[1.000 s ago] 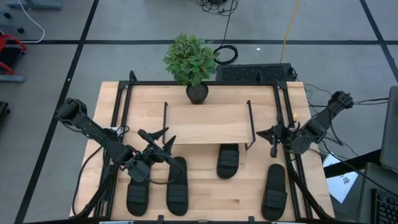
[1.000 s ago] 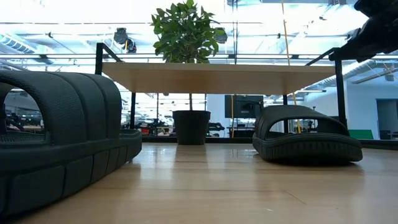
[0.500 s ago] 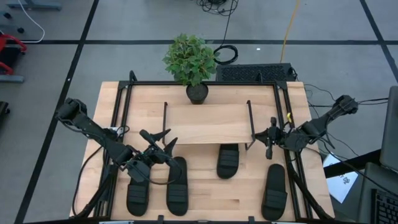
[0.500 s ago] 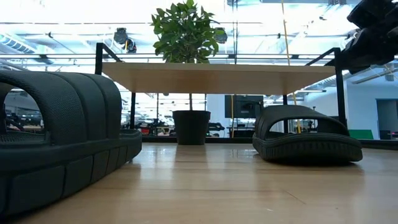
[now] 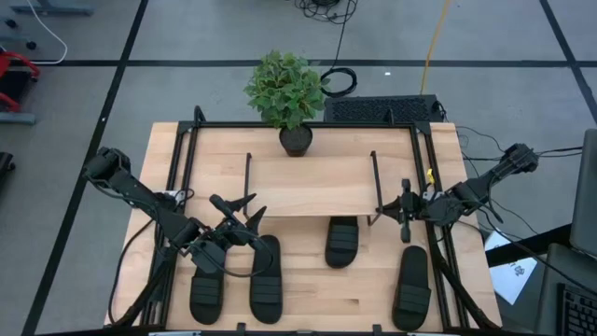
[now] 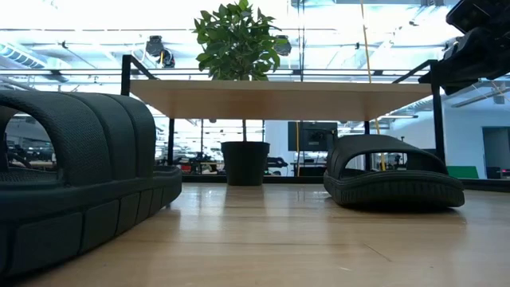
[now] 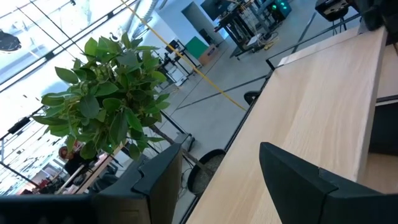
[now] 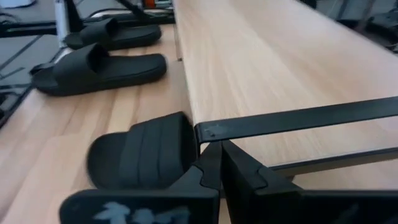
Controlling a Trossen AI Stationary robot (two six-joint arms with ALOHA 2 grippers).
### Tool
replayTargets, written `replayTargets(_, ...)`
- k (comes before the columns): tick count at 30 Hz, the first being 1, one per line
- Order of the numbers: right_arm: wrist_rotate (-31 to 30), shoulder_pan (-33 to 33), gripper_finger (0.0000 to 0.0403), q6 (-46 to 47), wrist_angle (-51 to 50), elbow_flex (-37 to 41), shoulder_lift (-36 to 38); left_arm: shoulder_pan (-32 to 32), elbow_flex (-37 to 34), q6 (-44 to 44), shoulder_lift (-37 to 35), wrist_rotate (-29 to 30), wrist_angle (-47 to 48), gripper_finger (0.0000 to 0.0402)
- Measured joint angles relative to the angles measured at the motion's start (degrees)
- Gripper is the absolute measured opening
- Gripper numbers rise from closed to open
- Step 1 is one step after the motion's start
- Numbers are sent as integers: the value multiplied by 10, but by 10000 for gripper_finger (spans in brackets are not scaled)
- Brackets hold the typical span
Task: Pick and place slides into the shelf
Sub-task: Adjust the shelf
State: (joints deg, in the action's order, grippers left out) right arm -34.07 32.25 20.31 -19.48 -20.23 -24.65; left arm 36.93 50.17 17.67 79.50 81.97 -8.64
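Light wood tabletop [image 5: 298,280] on a grey floor with black lines, the low shelf [image 5: 312,185] in its middle, a potted plant [image 5: 287,91] just behind it, and a bright glass-walled room beyond. The left pincer [image 5: 244,207] hangs with fingers spread wide and empty over the shelf's left end, while the right pincer [image 5: 404,205], fingers pressed together and holding nothing, sits at the shelf's right wire frame. 4 slides [image 5: 265,278] lie on the tabletop: 2 side by side front left, 1 half under the shelf's front edge, 1 front right.
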Motion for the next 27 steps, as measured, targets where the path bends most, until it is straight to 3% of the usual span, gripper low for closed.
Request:
replayTargets(14,13,0,0,13,1,0,-6,0,0,-2,0,0,0,223)
replayTargets(18,41,1,0,11,8,0,-7,0,0,-2,0,-4,0,223)
replayTargets(27,-6,0,0,25,2,0,-8,-1,0,-3,0,-28,1,223)
